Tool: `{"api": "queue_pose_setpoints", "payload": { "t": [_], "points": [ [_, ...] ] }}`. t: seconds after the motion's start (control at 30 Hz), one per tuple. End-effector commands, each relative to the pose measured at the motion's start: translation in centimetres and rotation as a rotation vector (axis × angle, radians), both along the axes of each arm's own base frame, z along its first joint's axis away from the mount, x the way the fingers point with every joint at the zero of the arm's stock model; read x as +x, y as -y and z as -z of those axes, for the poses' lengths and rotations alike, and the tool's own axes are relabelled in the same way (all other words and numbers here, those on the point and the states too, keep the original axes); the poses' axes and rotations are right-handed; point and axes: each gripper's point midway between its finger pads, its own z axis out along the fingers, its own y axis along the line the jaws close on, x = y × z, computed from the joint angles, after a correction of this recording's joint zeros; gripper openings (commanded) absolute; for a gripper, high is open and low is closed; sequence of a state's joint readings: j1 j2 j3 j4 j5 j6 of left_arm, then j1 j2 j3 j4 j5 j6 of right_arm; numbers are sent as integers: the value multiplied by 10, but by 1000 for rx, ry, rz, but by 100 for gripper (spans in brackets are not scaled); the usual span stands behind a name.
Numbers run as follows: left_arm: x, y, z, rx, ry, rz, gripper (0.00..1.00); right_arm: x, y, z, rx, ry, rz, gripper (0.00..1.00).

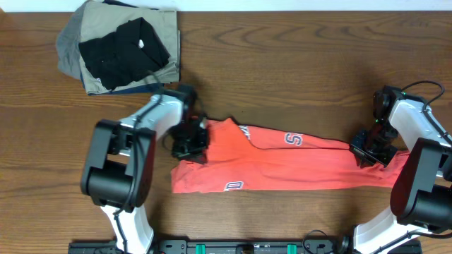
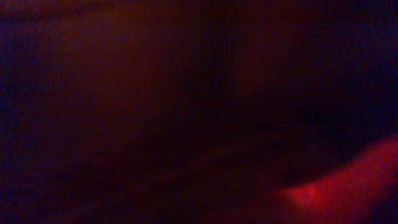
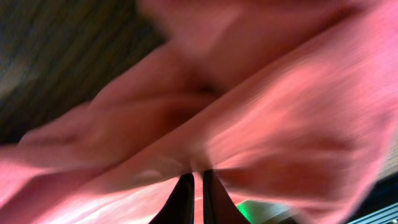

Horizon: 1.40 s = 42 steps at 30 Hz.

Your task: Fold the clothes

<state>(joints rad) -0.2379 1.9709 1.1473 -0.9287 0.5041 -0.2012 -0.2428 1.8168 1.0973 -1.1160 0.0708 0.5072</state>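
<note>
The coral-red T-shirt lies stretched in a long band across the table's front middle, white-outlined letters showing on top. My left gripper is at its left end; its fingers are hidden by cloth, and the left wrist view is almost black with a patch of red cloth. My right gripper is at the shirt's right end. In the right wrist view its two dark fingers are nearly together, pinching a fold of the shirt that fills the view.
A pile of folded garments, black on top of khaki and grey, sits at the back left of the wooden table. A black rail runs along the front edge.
</note>
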Motion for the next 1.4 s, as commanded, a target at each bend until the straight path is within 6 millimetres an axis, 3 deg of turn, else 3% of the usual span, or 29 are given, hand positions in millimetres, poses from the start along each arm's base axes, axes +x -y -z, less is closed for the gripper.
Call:
{"api": "queue_pose_setpoints", "payload": {
  "t": [0.0,0.2,0.37,0.67,0.77,0.9,1.03,1.07,1.1,1.17,1.2,1.23,1.27,1.37],
  "points": [
    [-13,-67,30,258,-53,-7,9,2,-5,-1,15,14,-16,6],
    [-12,-109,30,326,-84,-101,6,13,-20,1,80,60,-97,10],
    [-17,-153,27,398,-117,-196,6,14,-13,1,31,54,-116,14],
    [-20,-211,4,380,-81,-416,6,19,-13,2,31,76,-113,13],
    [-18,-218,-11,367,-42,-470,6,23,-12,1,23,87,-114,13],
    [-9,-217,-38,343,41,-485,6,29,-15,-8,44,103,-97,3],
    [-5,-212,-74,352,145,-482,7,46,-21,-29,89,164,-123,9],
    [-6,-210,-82,355,169,-478,17,48,-19,-33,81,170,-128,12],
    [-6,-207,-90,352,196,-474,29,50,-17,-36,73,174,-140,27],
    [-5,-195,-105,314,248,-472,49,52,-14,-38,70,181,-152,86],
    [-4,-189,-113,290,277,-471,61,52,-11,-37,69,183,-143,99],
    [-3,-185,-118,276,299,-469,79,52,-9,-36,68,185,-135,99],
    [-2,-180,-123,261,321,-466,90,51,-7,-34,68,187,-128,99],
    [-1,-173,-131,245,358,-451,98,52,-18,-26,165,226,-163,99]
  ]
}}
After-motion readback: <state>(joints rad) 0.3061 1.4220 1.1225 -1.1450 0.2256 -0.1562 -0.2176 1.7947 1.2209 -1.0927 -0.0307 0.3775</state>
